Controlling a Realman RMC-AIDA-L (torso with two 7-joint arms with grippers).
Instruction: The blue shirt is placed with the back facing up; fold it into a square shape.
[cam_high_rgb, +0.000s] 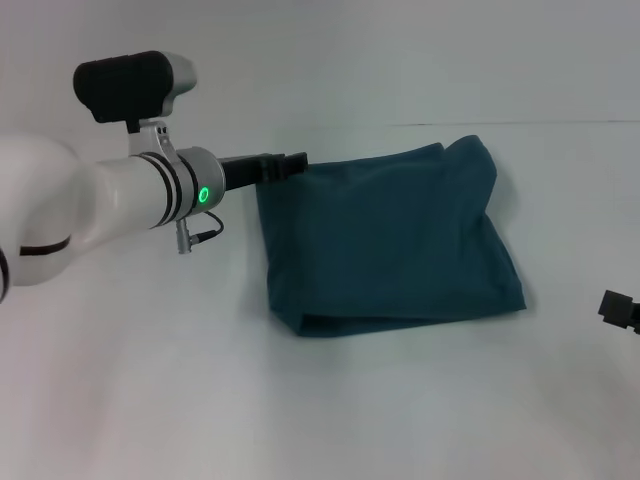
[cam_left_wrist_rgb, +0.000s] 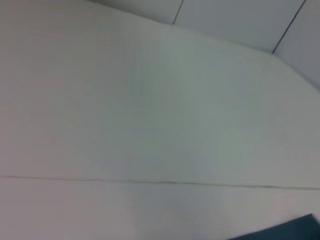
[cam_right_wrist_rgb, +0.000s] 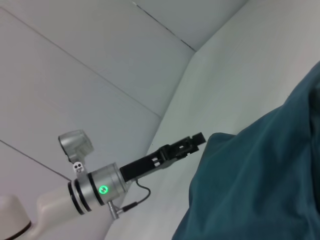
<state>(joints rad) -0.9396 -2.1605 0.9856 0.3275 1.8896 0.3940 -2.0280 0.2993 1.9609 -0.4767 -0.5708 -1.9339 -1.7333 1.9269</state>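
Observation:
The blue shirt lies on the white table as a roughly square folded bundle, plain side up, with a thick folded edge along its near side. My left gripper reaches in from the left and sits at the shirt's far left corner, touching or just short of the cloth. The right wrist view shows that same left gripper beside the corner of the shirt. In the left wrist view only a sliver of the shirt shows. My right gripper hangs at the right edge, away from the cloth.
The white table spreads around the shirt on all sides. A thin seam runs across its surface. Pale wall panels rise behind the table.

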